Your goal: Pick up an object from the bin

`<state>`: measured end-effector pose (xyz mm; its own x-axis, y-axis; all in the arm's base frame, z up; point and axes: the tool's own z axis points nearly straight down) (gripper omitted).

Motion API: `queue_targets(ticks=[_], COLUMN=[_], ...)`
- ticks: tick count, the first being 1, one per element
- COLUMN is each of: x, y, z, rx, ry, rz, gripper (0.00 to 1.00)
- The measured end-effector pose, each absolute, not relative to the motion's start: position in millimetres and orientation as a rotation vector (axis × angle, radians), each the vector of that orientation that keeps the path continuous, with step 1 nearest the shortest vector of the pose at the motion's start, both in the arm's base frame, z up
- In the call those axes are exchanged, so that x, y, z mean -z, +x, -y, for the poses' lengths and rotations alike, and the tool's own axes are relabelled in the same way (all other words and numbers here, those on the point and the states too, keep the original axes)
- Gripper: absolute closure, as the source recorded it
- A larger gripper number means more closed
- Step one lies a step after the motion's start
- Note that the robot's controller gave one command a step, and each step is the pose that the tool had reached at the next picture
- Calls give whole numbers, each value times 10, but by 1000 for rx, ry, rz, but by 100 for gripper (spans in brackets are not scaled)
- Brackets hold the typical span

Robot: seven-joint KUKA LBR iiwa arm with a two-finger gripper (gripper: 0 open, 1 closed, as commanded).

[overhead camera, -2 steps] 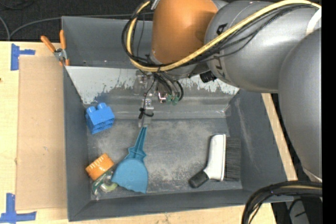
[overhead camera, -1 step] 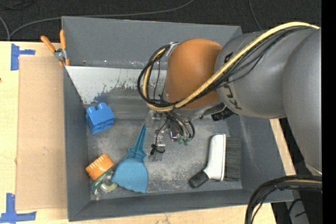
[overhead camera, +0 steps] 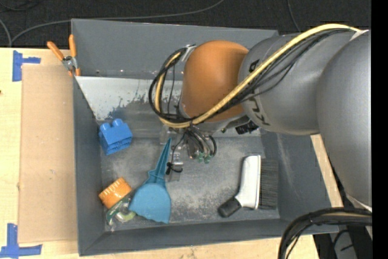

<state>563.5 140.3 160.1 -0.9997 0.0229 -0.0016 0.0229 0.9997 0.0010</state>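
Along the near wall of the bin (overhead camera: 182,238) you see a blue fan-shaped scoop (overhead camera: 150,202) beside an orange piece (overhead camera: 114,191), and a white brush (overhead camera: 249,182) to the right. The gripper (overhead camera: 176,164) sits over the scoop's thin handle; you cannot tell if it is open or closed. Farther back lies a blue block (overhead camera: 115,135).

A blue spatula (overhead camera: 150,203) lies flat at the bin's (overhead camera: 200,206) front left, its thin handle slanting up toward the middle.

Even, fairly bright light falls from above. The far wall of the bin (overhead camera: 115,94) shows a pale glare patch; the arm (overhead camera: 315,88) casts soft shadow beneath
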Motion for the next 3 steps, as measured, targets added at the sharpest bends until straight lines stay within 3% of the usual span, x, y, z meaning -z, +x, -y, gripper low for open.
queue_targets(ticks=[1, 2, 3], x=[-1556, -1112, -1114], y=[5721, 5698, 5699], z=[-1597, -2104, -2089], rx=[-4, -6, -4], ry=[-68, -455, -420], rz=[-3137, -3109, -3110], gripper=[0, 0, 0])
